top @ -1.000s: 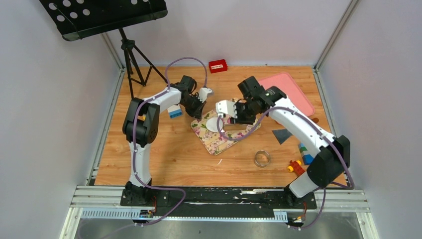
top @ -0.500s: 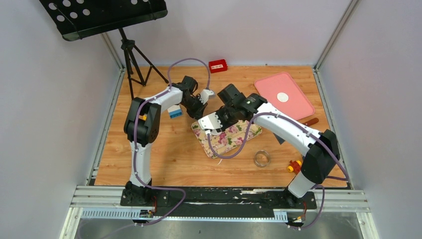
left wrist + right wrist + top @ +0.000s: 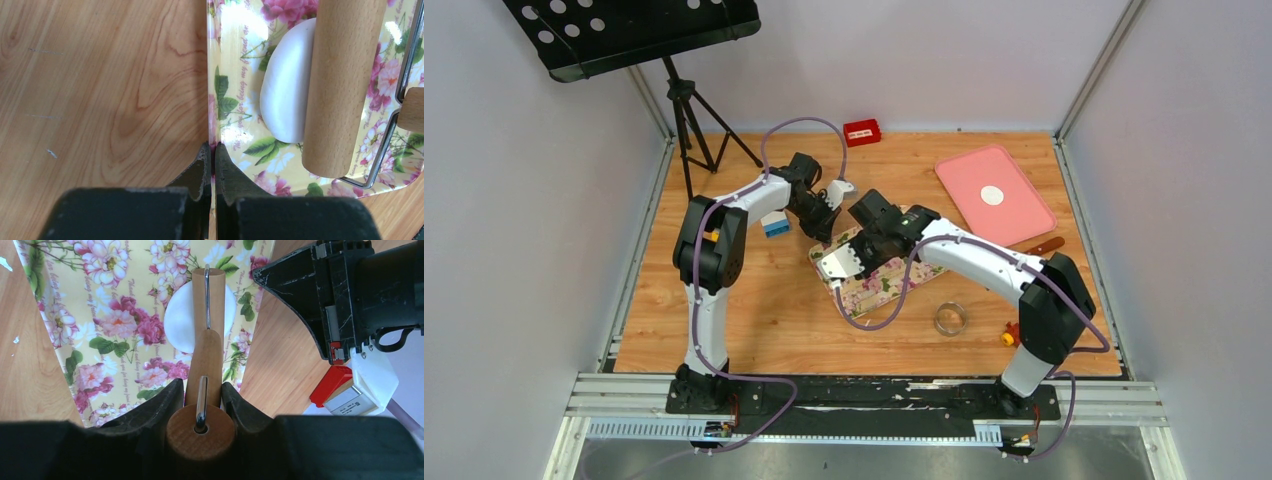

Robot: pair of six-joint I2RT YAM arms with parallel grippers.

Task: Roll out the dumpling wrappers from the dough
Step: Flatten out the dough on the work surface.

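Note:
The dough [image 3: 285,95] is a flattened white oval on the floral mat [image 3: 235,60], and a wooden roller [image 3: 342,85] lies across its right part. My right gripper [image 3: 202,387] is shut on the roller's wooden handle [image 3: 205,360], with the dough [image 3: 177,320] just beyond the barrel. My left gripper [image 3: 212,150] is shut on the mat's left edge. From above, my right gripper [image 3: 856,250] hangs over the mat [image 3: 874,285] and hides the dough. My left gripper [image 3: 824,222] sits at the mat's far corner. One round wrapper [image 3: 992,195] lies on the pink tray [image 3: 1019,220].
A metal ring cutter [image 3: 950,318] stands on the table in front of the mat. A white-and-blue block [image 3: 775,225] lies beside my left arm. A red box [image 3: 861,131] sits at the back edge. A tripod stand [image 3: 689,120] rises at the back left.
My right arm has swung left across the mat with the roller, uncovering the pink tray and its disc. My left arm has stayed put on the mat's edge.

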